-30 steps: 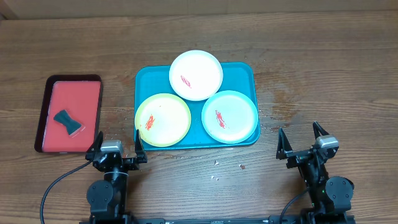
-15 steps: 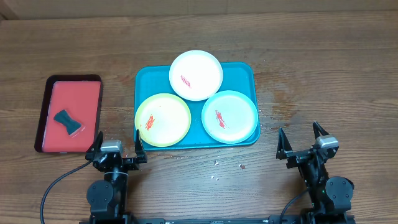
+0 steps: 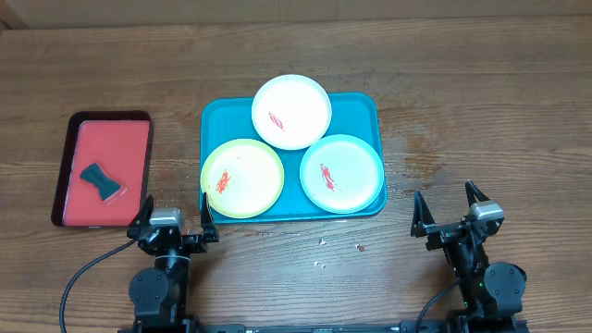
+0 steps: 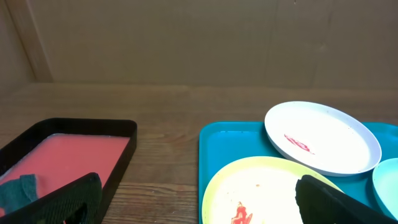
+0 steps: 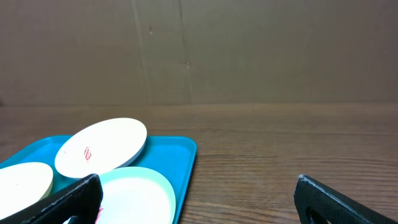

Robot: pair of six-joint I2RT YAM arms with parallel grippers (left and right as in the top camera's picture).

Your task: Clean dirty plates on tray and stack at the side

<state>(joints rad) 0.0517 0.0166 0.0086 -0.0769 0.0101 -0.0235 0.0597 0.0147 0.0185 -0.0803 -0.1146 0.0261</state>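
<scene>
The left hand is spread as wide as it goes and holds nothing. It is raised above the near edge of the bench, with its inner finger toward the rim of the yellow-green plate; whether they touch I cannot tell. The right hand is equally wide and empty, near the tray's near right corner but apart from it. All three plates lie on the teal tray, each with a red smear. The yellow-green one overhangs the near left rim, the pale aqua plate sits at the near right, and the white plate juts over the far rim. They look like thin, light, stiff plastic, probably slick and apt to skate across the tray under a wipe, so a pinch on the raised lip where a plate overhangs seems the best hold. Left of the tray, a red tray carries a dark bow-shaped wiper, likely soft.
</scene>
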